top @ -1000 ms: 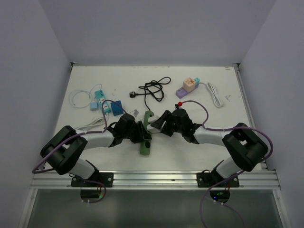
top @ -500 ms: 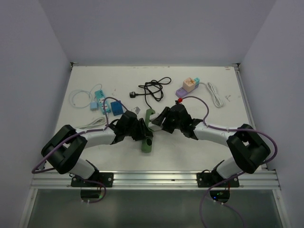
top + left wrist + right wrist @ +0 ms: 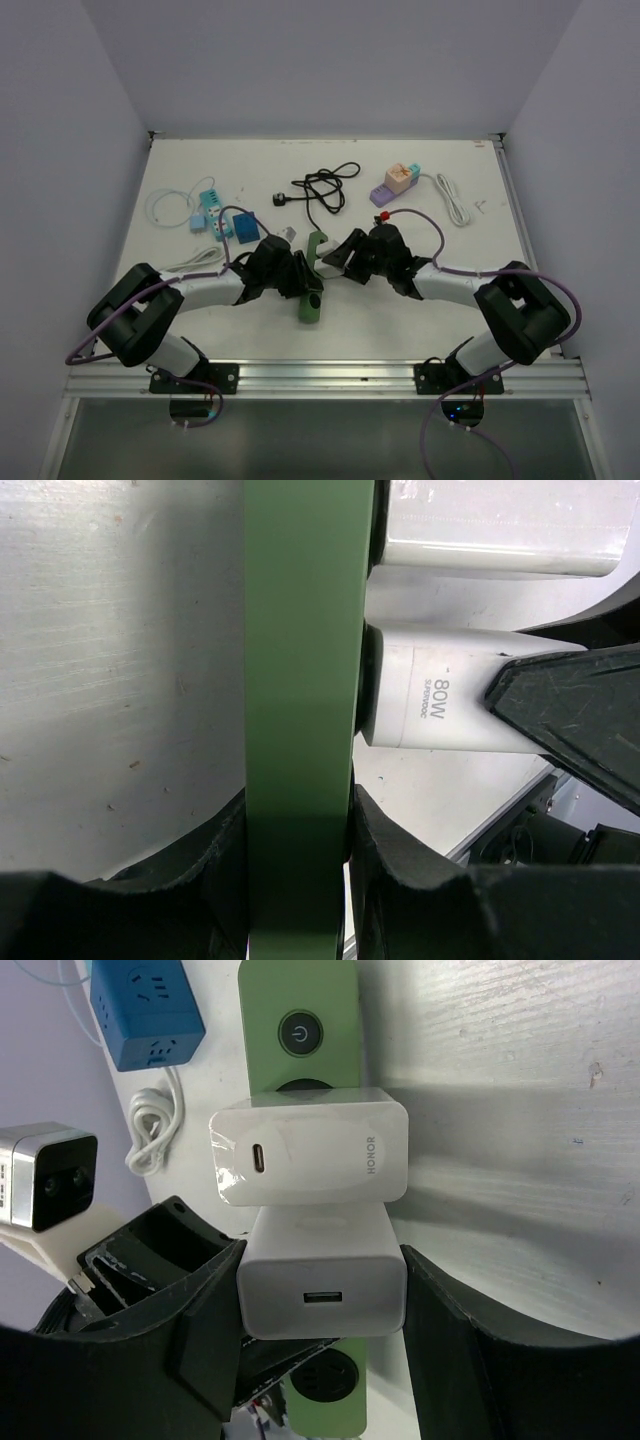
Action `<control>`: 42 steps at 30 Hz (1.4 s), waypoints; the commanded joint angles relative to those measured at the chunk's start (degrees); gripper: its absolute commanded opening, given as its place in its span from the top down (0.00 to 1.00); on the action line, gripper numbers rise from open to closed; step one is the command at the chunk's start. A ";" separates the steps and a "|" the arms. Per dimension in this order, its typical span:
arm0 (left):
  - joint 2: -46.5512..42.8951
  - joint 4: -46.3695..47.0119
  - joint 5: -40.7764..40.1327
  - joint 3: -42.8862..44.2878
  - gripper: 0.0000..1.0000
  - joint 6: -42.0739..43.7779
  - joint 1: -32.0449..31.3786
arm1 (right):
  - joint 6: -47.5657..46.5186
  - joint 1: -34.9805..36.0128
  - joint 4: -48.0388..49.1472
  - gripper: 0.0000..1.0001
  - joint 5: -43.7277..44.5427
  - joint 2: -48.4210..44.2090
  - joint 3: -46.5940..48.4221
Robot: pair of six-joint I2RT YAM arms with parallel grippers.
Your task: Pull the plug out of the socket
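A green socket strip (image 3: pixel 311 296) lies in the middle of the table, and my left gripper (image 3: pixel 296 281) is shut across its edges; in the left wrist view the strip (image 3: pixel 300 670) is pinched between both fingers (image 3: pixel 400 870). Two white plugs stand in its face. My right gripper (image 3: pixel 338 257) is shut on the nearer one, the plug (image 3: pixel 322 1285) with a USB port, gripped by the fingers (image 3: pixel 460 1330) on both sides. This plug (image 3: pixel 430 702) sits against the strip's face. A second white plug (image 3: pixel 310 1160) is right beside it.
A blue cube socket (image 3: pixel 246 228) sits just left of the strip, with a white cable coil (image 3: pixel 150 1130) near it. Further back lie a black cable with its plug (image 3: pixel 322 187), a purple adaptor (image 3: pixel 395 181) with a white cord, and teal adaptors (image 3: pixel 205 212).
Both grippers and the strip have shifted slightly away from the arm bases. Both grips are unchanged.
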 commanded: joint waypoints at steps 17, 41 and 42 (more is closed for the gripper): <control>1.73 -14.63 -22.58 -2.22 1.00 -0.18 8.86 | -2.49 -4.45 -7.50 1.00 1.87 -7.95 4.85; 3.49 -13.58 -20.12 -2.13 1.00 -0.10 11.23 | -1.96 -10.51 -6.98 1.00 -5.76 -11.03 0.64; 3.50 -13.76 -20.13 -1.86 1.00 -0.01 11.23 | -2.31 -10.60 -7.33 1.00 -5.85 -11.03 1.34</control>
